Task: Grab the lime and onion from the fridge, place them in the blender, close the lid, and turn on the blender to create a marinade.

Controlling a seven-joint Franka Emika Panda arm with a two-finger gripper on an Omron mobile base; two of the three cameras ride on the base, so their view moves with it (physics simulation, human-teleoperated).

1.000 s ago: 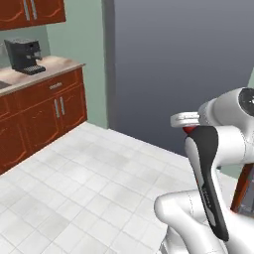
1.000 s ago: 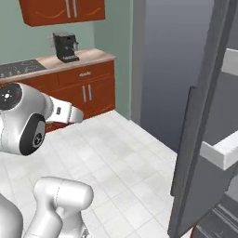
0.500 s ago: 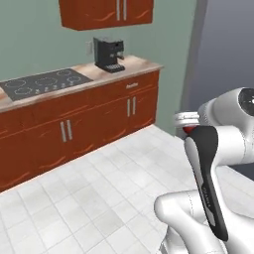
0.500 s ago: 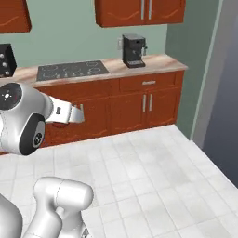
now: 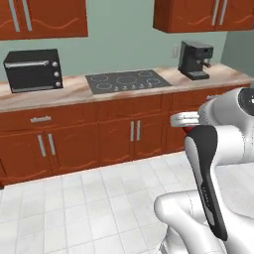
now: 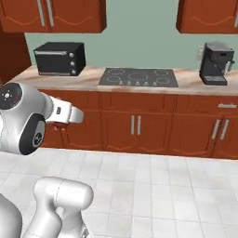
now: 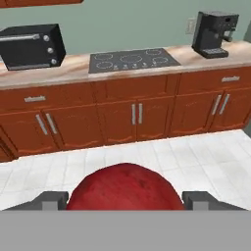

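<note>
Hand view looks over a rounded, dark red onion (image 7: 125, 188) that sits between the two grey fingertips (image 7: 49, 200) of the gripper (image 7: 125, 198); the jaws stand wide apart, one on each side of the onion and close against it, so the onion appears to be held, though the actual contact is cut off at the picture's bottom edge. Beyond the onion runs a long counter with a pale marbled top (image 7: 73, 68) over red-brown wooden cabinet doors (image 7: 117, 117) with thin silver bar handles. Set flat into that counter near its middle is a black cooktop with ringed burners (image 7: 132, 60). On the counter to the cooktop's left stands a black boxy toaster oven (image 7: 32, 46), and to the cooktop's right a black coffee machine (image 7: 213, 34). In front of the counter lies a floor of pale grey square tiles (image 7: 196, 157). In the left base view the white arm (image 5: 218, 149) rises before the counter's right part, and a small patch of red shows just under its hand (image 5: 184, 119). Red-brown wall cabinets (image 6: 51, 14) hang above the counter against a grey-green wall.
</note>
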